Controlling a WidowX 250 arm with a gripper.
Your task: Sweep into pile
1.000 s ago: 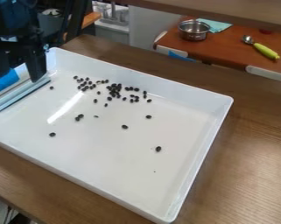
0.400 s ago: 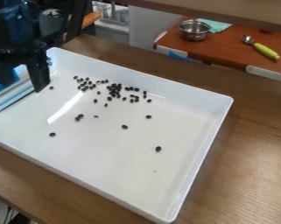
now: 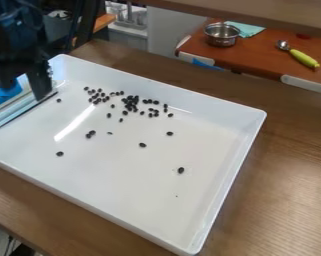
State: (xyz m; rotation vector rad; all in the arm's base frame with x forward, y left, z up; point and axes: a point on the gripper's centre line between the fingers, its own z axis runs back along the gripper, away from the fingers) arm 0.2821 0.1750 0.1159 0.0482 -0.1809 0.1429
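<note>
Evidently the sweep was part done: stray beans [image 3: 181, 170] dotted the white tray's [image 3: 136, 187] near half, left to be brought in. Farther back, at left, the blue-and-silver sweeper [image 3: 19, 106] lay inside, the claw [image 3: 20, 90] spread above it. A loose cluster [image 3: 130, 102] sat toward the far side. Since the last frame, the claw had shifted slightly left; the beans hadn't moved.

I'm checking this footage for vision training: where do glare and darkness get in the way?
Camera view: a bright glare streak lies on the floor of the white tray, near the dark beans; sheen shows on the wooden table at right; the gripper is dark, its details merging.
</note>
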